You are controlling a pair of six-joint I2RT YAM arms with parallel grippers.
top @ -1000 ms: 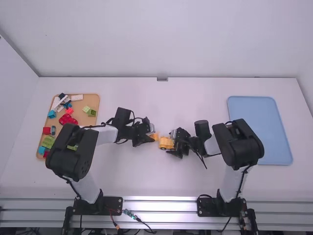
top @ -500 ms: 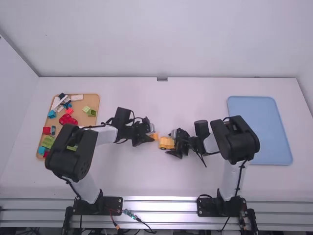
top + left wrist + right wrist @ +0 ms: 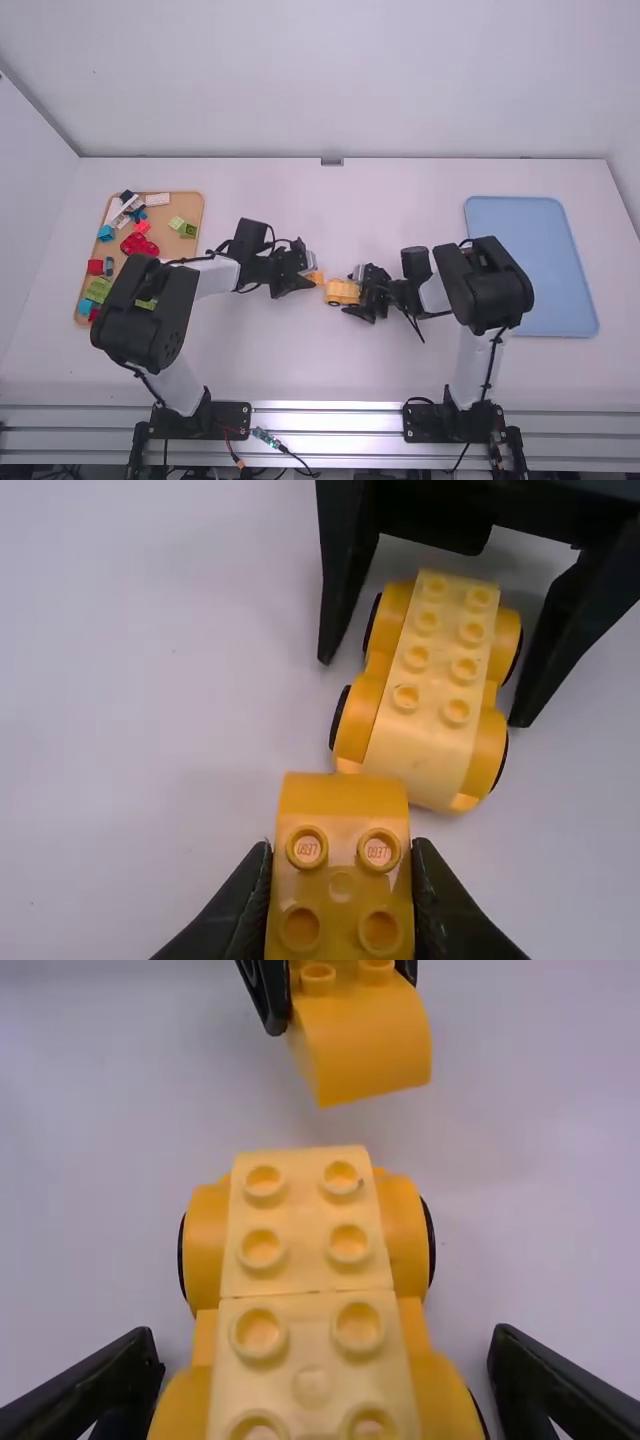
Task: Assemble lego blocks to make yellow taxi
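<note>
block [image 3: 340,880] clenched in the left gripper [image 3: 311,279], mid-table. the yellow car [image 3: 341,292] lies at its four o'clock, between the right gripper's [image 3: 353,292] spread fingers, touching neither. tan tray [image 3: 191,204] of bricks [image 3: 139,243] at nine o'clock, blue tray [image 3: 530,240] at three.

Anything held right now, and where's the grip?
Left gripper: curved yellow block, pinched by two opposite sides at its studded end, rounded end sticking out free. Right gripper: holding nothing, fingers open astride the wheeled yellow base.
</note>
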